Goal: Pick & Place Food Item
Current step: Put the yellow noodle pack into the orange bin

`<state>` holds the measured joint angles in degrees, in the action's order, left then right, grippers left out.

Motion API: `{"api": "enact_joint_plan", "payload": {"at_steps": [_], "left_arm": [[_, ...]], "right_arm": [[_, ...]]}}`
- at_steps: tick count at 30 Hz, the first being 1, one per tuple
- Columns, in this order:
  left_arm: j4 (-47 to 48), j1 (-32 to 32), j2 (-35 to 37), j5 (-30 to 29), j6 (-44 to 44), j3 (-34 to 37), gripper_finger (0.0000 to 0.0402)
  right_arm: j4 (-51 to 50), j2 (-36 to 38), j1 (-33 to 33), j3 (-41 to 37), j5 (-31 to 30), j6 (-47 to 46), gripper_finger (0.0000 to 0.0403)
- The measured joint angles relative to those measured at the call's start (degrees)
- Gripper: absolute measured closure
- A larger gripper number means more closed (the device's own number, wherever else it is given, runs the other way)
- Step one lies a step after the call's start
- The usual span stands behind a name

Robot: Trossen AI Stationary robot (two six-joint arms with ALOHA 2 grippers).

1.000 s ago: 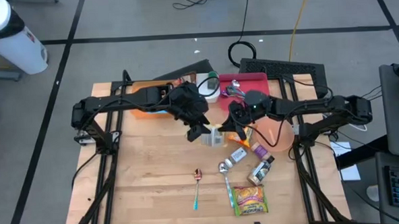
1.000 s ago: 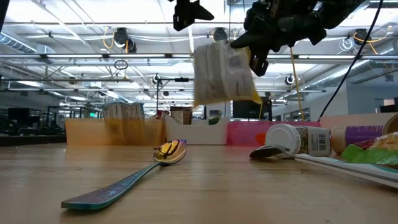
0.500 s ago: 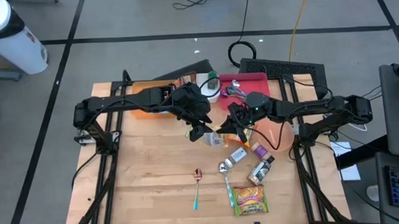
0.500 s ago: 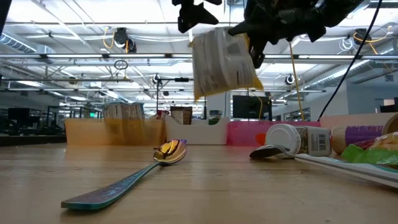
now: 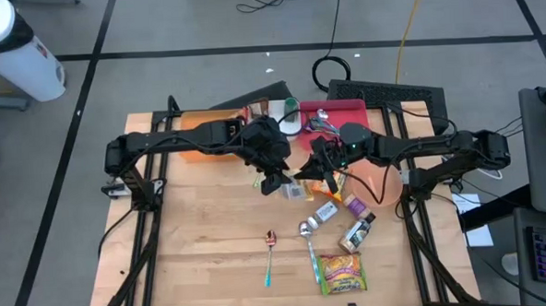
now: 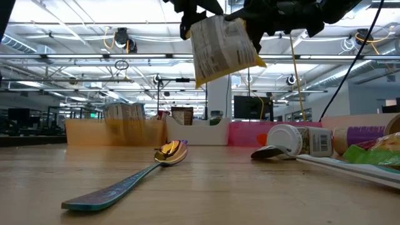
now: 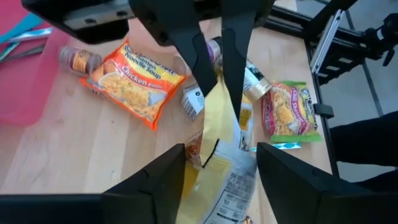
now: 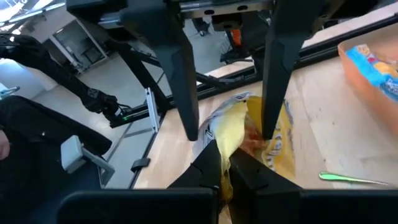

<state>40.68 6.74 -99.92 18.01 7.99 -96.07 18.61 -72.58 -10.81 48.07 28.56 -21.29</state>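
A yellow and white food packet (image 6: pixel 222 50) hangs in the air over the middle of the table (image 5: pixel 194 239); from above the packet (image 5: pixel 293 188) shows between the two arms. My right gripper (image 8: pixel 227 163) comes in from the table's right and is shut on the packet's yellow end. My left gripper (image 7: pixel 221 149) reaches in from the left, slanting down. It is open, and its fingers (image 8: pixel 186 93) stand on either side of the packet's body (image 7: pixel 230 174). My right gripper pinches the packet's yellow end (image 8: pixel 233 134) between its two shut fingers, coming roughly level from the table's right. The packet hangs tilted below the fingers, clear of the table. My left gripper straddles the packet's width; whether its fingers touch the packet, I cannot tell.
Two spoons (image 5: pixel 270 255) (image 5: pixel 309 246), small bottles (image 5: pixel 357 232), a green noodle packet (image 5: pixel 341 273) and an orange noodle soup packet (image 7: pixel 134 87) lie on the near right of the table. An orange bowl (image 5: pixel 382 180) and a red tray (image 5: pixel 340 111) stand farther back.
My right gripper has risen a little and tipped, and the packet has gone up with it and hangs more tilted than before. My left gripper has sunk slightly toward the packet, its fingers staying apart around it.
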Motion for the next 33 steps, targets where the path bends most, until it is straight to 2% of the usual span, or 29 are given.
{"api": "enact_joint_plan", "payload": {"at_steps": [4, 15, 27, 33], "left_arm": [[0.4, 0.0, 0.0, -0.1, 0.2, 0.0, 0.0239], [0.2, 0.0, 0.0, 0.0, 0.0, 0.0, 0.0392], [0.2, 0.0, 0.0, 0.1, 0.0, 0.0, 0.0397], [0.4, 0.1, 0.4, 0.1, 0.0, 0.0, 0.0398]], "right_arm": [[-0.4, 0.0, 0.0, 0.0, 0.0, 0.1, 0.0403], [-0.9, 0.0, 0.0, 0.0, 0.0, 0.0, 0.0403], [-0.9, 0.0, 0.0, 0.0, 0.2, -0.3, 0.0398], [-0.8, 0.0, -0.3, 0.0, 0.3, -2.5, 0.0349]]}}
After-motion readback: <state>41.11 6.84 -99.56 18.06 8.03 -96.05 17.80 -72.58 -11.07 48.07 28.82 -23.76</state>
